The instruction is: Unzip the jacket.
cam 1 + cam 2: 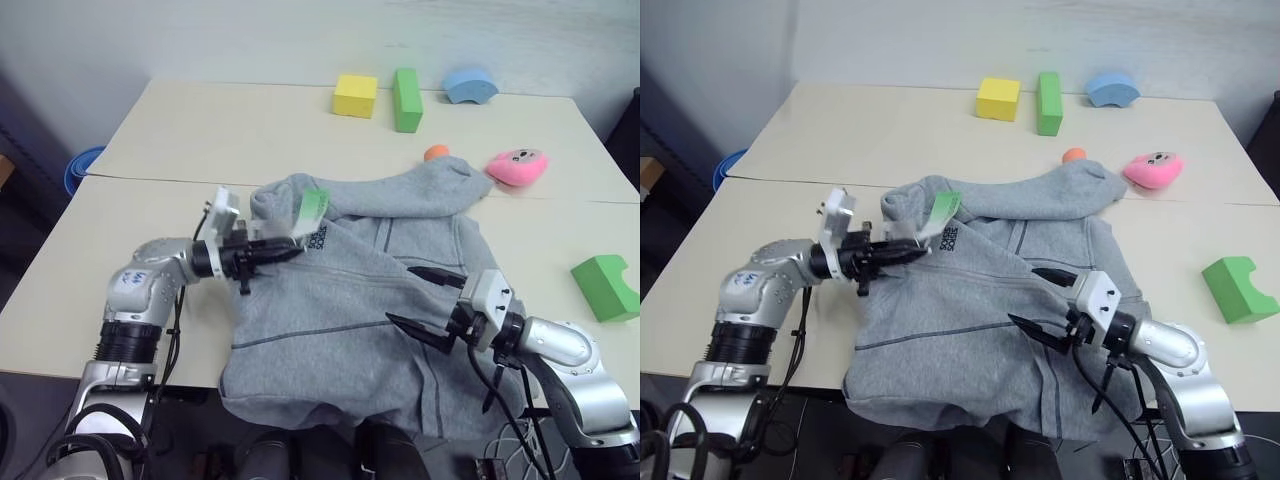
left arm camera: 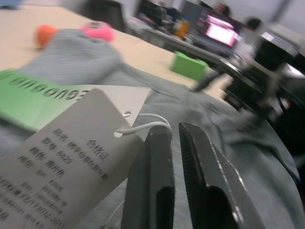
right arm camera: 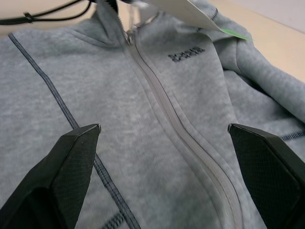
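Observation:
The light grey hooded jacket (image 1: pixel 350 300) lies front-up on the table, its lower part hanging over the near edge. Its zipper (image 3: pixel 176 124) is closed from the collar downward. A white-and-green hang tag (image 1: pixel 313 207) stands up at the collar. My left gripper (image 1: pixel 295 253) points sideways at the collar beside the tag, fingers (image 2: pixel 152 181) shut. The tag's white string loops at their tips, and I cannot tell whether anything is pinched. My right gripper (image 1: pixel 400 294) is open over the jacket's lower front, one finger on either side of the zipper line.
Along the far table stand a yellow block (image 1: pixel 355 95), a green block (image 1: pixel 407 100) and a blue piece (image 1: pixel 470 85). An orange ball (image 1: pixel 436 153) and a pink toy (image 1: pixel 517 166) lie by the end of the far sleeve. Another green block (image 1: pixel 605 287) sits at the right.

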You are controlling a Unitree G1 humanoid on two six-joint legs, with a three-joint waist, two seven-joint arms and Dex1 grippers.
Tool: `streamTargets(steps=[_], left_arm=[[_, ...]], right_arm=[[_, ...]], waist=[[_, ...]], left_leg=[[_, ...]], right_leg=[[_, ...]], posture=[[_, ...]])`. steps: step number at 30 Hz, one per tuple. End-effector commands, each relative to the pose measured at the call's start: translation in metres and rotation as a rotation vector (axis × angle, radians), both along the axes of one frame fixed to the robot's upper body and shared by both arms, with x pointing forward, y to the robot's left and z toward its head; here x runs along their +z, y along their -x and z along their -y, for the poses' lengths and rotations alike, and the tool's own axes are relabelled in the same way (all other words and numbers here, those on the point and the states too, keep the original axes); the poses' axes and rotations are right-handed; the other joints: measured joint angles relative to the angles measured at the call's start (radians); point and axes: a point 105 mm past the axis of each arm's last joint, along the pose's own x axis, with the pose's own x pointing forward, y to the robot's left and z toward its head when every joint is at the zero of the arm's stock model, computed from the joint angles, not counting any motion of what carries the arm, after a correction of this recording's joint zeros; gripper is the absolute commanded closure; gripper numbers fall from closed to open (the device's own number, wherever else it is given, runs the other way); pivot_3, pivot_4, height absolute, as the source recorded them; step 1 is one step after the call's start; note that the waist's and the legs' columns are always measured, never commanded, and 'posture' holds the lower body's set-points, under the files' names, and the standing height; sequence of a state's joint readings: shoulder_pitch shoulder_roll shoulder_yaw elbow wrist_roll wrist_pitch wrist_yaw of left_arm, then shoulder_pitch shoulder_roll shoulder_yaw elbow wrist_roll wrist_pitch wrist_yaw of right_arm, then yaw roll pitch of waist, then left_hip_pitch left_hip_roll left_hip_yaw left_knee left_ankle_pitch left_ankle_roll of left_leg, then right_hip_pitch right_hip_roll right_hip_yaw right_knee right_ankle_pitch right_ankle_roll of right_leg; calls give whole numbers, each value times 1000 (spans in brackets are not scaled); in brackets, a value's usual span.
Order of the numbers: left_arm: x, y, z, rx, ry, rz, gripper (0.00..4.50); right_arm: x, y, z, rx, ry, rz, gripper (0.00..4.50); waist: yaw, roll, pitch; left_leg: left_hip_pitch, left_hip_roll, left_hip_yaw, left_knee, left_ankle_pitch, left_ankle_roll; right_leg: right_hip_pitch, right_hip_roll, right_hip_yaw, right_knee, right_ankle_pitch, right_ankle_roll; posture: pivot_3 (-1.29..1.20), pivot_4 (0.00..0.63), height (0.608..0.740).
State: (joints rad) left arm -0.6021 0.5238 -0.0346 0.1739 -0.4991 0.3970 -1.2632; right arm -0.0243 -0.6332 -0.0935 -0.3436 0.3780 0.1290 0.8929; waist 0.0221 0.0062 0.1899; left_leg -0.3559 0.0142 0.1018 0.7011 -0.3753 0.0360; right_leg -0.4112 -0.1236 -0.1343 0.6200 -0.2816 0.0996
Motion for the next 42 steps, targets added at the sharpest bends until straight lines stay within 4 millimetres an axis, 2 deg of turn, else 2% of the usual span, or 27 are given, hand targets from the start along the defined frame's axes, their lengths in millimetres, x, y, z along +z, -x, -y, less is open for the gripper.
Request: streamTargets(steps=[1,6,8,10,11,12,14,18,20,23,25,28,30,33,39,42], left_arm=[[-4,25,24,-185,-87,189,4475],[-37,39,36,-305,-237,355,4475],[-46,35,36,-276,-250,335,4475],[-49,30,37,-232,-240,303,3913],[-49,29,36,-231,-246,298,3794],[-48,28,35,-228,-253,315,3419],[-41,23,25,-196,-251,304,2944],[-21,14,-5,-103,-213,322,1711],[-11,13,-28,-60,-208,301,1130],[-3,8,-55,27,-233,271,1130],[2,2,-64,77,-250,283,788],[5,-5,-68,104,-267,338,25],[1,-5,-60,67,-265,337,25],[0,-7,-46,31,-249,357,25],[14,-18,-27,45,-217,404,25],[-2,-27,-30,56,-325,405,25]], right_arm=[[11,7,6,-16,24,57,0],[8,14,15,-56,48,41,0],[9,18,17,-69,41,29,0],[10,22,19,-79,14,-7,0],[9,24,20,-81,8,-28,0],[10,26,19,-80,12,-30,0],[9,28,18,-76,21,-35,0],[10,30,6,-32,41,-49,0],[14,29,-9,13,53,-13,0],[21,27,-31,67,49,26,0],[24,25,-44,101,51,46,0],[14,21,-72,210,143,61,0],[3,12,-85,237,218,82,0],[-9,-1,-93,233,316,105,0],[-13,-24,-101,152,373,163,0],[-23,-30,-106,125,388,160,0]], waist=[[3,0,0],[3,0,0],[2,0,0],[3,0,0],[3,0,0],[3,0,0],[2,0,0],[-2,0,0],[-4,0,0],[-13,0,0],[-15,0,0],[-6,0,0],[-2,0,0],[2,-1,0],[-5,-1,0],[-10,-1,-1]], left_leg=[[0,0,0,0,0,0],[0,0,0,0,0,0],[0,0,1,0,0,0],[0,1,1,0,0,0],[0,1,1,0,0,0],[0,1,1,0,0,1],[0,1,0,0,0,1],[0,1,1,0,0,1],[1,2,1,0,0,1],[1,2,1,0,0,1],[1,2,0,0,0,1],[0,1,-1,0,0,1],[-1,0,-1,0,0,1],[-1,-1,-1,1,0,2],[-3,-1,-1,1,0,2],[-3,-1,-1,1,0,2]], right_leg=[[0,0,0,0,0,0],[0,0,0,0,0,0],[0,0,0,0,0,0],[0,0,0,0,0,0],[0,0,0,0,0,0],[0,0,0,0,0,0],[0,0,0,0,0,0],[0,0,0,0,0,0],[0,0,0,0,0,0],[0,0,0,0,0,0],[0,-1,-1,0,0,0],[0,-1,-1,0,0,0],[0,-1,-1,0,0,0],[-1,-2,-2,0,0,0],[-2,-1,-3,0,0,0],[-2,-1,-3,0,0,0]], posture=[[0,150,740],[0,150,740],[0,150,740],[0,150,740],[0,150,740],[0,150,740],[0,150,740],[0,150,740],[0,150,740],[0,150,740],[0,150,740],[0,150,740],[0,150,740],[0,150,740],[0,150,740],[0,150,740]])
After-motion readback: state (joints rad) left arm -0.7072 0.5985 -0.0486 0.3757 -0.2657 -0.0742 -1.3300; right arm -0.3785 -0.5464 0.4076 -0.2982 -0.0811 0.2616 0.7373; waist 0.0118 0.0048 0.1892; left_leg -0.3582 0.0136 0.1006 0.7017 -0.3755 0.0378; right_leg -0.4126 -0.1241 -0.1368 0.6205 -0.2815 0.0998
